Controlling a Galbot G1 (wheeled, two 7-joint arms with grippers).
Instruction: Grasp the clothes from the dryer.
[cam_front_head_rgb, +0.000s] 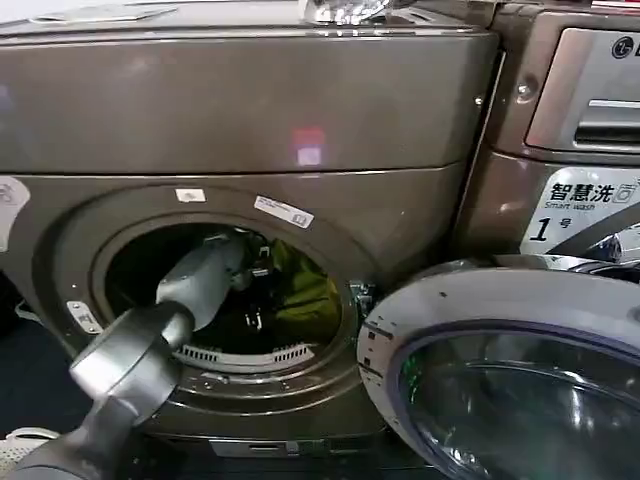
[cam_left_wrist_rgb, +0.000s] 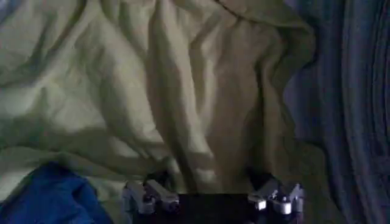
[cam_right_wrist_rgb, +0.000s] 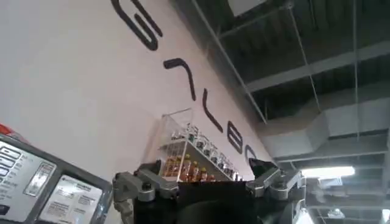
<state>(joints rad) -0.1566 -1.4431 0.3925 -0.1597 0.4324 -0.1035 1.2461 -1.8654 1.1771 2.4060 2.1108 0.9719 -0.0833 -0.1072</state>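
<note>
The left arm (cam_front_head_rgb: 130, 365) is nearest the head camera, rising from the lower left of the frame and passing through the round porthole of the dryer (cam_front_head_rgb: 240, 110), one large bronze-grey machine filling the left and centre. Its open door (cam_front_head_rgb: 500, 370) with the glass bowl fills the lower right. A second machine (cam_front_head_rgb: 575, 150), with a "Smart wash" sticker, stands at the upper right. Inside the drum lie the clothes (cam_front_head_rgb: 305, 290), two garments: one olive yellow-green (cam_left_wrist_rgb: 152, 91) across most of the left wrist view, one blue (cam_left_wrist_rgb: 52, 198) at its lower left corner. The left gripper (cam_left_wrist_rgb: 213, 204) has its two fingers spread wide, just short of the yellow-green folds, holding nothing. The right gripper (cam_right_wrist_rgb: 207, 185) points up toward a wall and ceiling, its fingers parted and empty
</note>
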